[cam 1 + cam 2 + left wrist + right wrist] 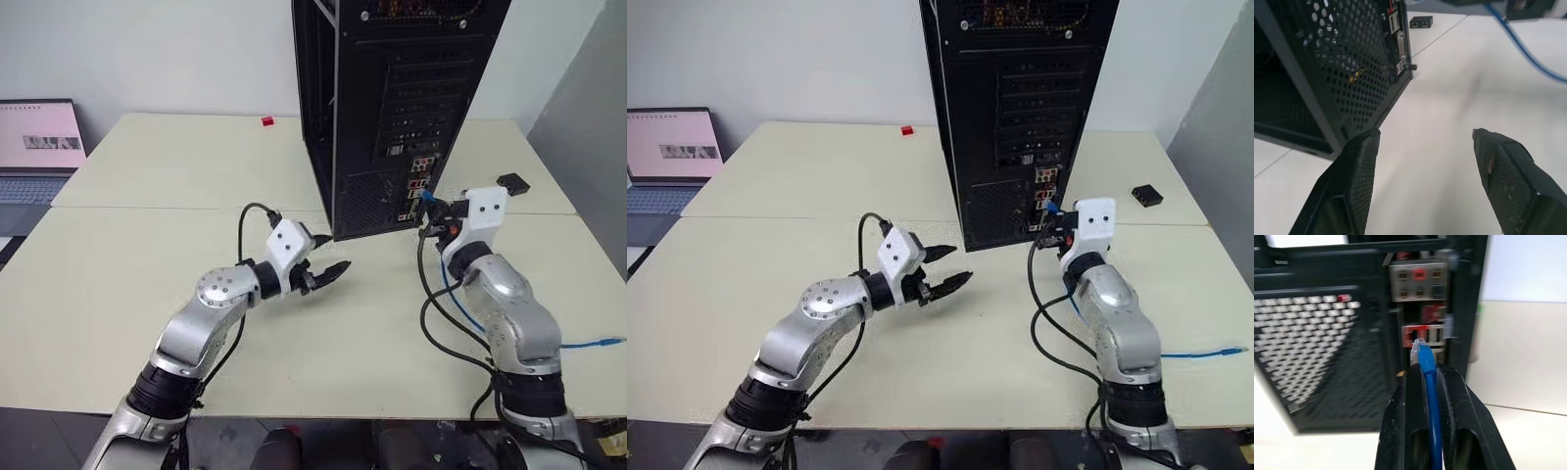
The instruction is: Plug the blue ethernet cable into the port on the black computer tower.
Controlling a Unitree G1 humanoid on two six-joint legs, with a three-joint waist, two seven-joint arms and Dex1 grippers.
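Two black ribbed fingers of the right gripper [1425, 374] pinch the thin, glossy blue cable [1430, 396], its clear plastic plug just short of the connector cluster on the perforated black metal tower [392, 108], while the left gripper [328, 271] hangs spread over the matte table [147, 284].

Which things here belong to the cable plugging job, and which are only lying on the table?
For the job:
- blue ethernet cable, clamped in the right end effector
- black computer tower
- its port cluster

Lying about:
- small black box
- small red object
- laptop
- left end effector, open and empty
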